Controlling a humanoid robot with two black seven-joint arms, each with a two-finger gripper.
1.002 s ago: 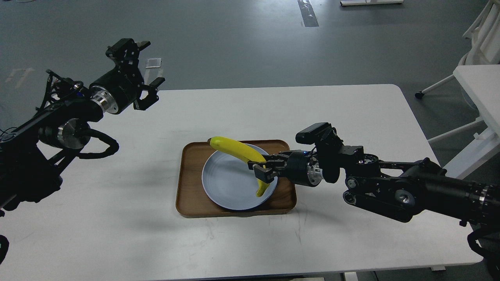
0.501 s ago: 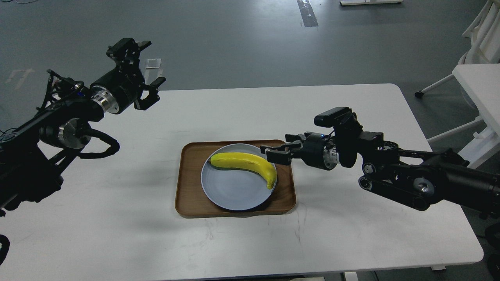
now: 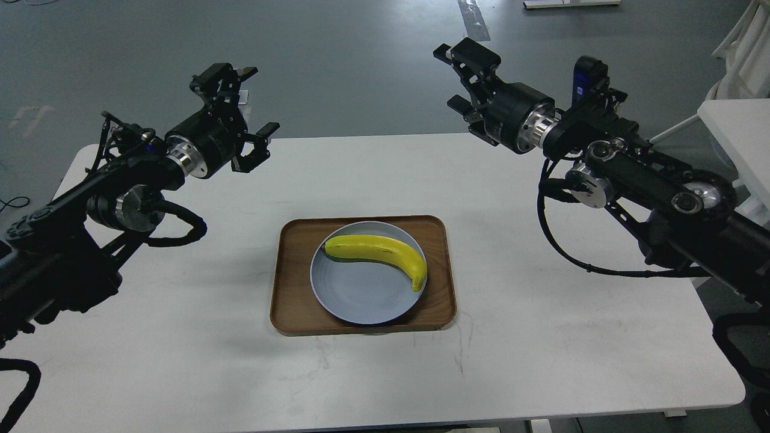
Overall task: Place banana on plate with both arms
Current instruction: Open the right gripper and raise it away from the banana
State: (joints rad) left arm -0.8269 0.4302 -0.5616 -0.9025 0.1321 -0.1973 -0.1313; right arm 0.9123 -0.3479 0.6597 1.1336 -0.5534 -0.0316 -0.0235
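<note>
The yellow banana [image 3: 378, 251] lies flat on the pale blue-grey plate [image 3: 355, 294], along its far rim, one end pointing down at the right. The plate sits in a brown wooden tray [image 3: 292, 276]. My left gripper [image 3: 249, 114] is open and empty, raised over the table's far left. My right gripper [image 3: 460, 75] is open and empty, raised high beyond the table's far edge at the right. Both grippers are well clear of the banana.
The white table [image 3: 541, 337] carries only the tray. Its far edge lies just below both grippers. A white desk and chair frame [image 3: 737, 120] stand off to the right on the grey floor.
My right gripper let go of the banana, which dropped flat onto the plate. The right arm then drew back and rose up to the far right. The left gripper shifted a little right.
</note>
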